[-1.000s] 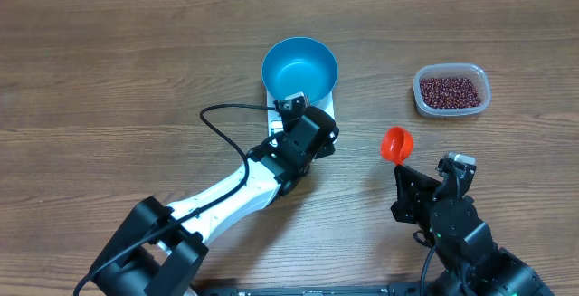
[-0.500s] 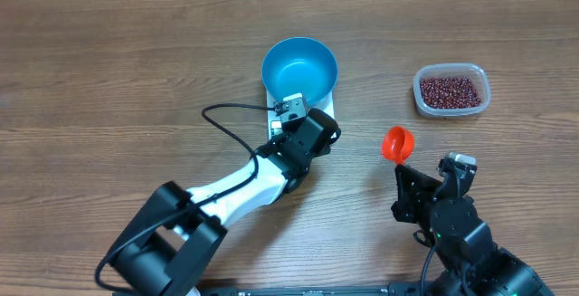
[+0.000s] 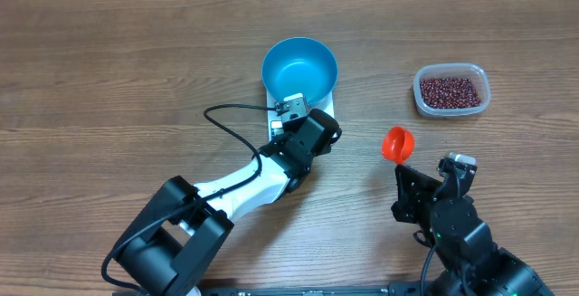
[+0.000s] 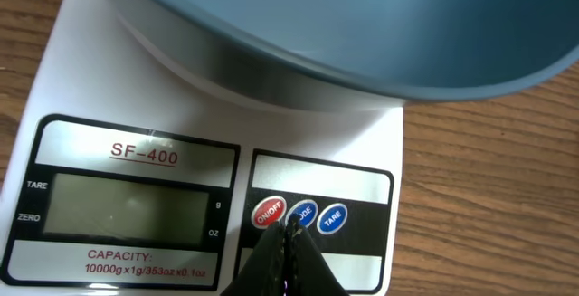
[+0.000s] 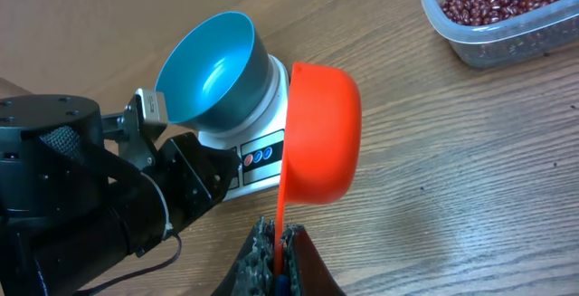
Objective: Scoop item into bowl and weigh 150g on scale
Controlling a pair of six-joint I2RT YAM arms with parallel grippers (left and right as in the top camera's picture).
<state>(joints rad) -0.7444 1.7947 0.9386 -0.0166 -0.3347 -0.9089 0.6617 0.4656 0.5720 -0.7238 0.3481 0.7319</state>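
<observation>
The blue bowl (image 3: 299, 68) stands empty on the white scale (image 4: 136, 88), whose display is blank. My left gripper (image 4: 289, 228) is shut, its tips down at the scale's button row, between the red ON/OFF button (image 4: 269, 212) and the blue one beside it. In the overhead view the left gripper (image 3: 294, 119) covers the scale's near edge. My right gripper (image 5: 279, 237) is shut on the handle of an empty orange scoop (image 5: 318, 133), held above the table right of the scale. The red-brown beans (image 3: 448, 90) lie in a clear tub at the back right.
The clear plastic tub (image 3: 418, 88) sits on the wooden table about a hand's width beyond the orange scoop (image 3: 396, 143). A black cable (image 3: 222, 119) loops off the left arm over the table left of the scale.
The left arm's rear links have swung to the right while its gripper edged slightly toward the scale's buttons. The right arm and the scoop have not moved.
</observation>
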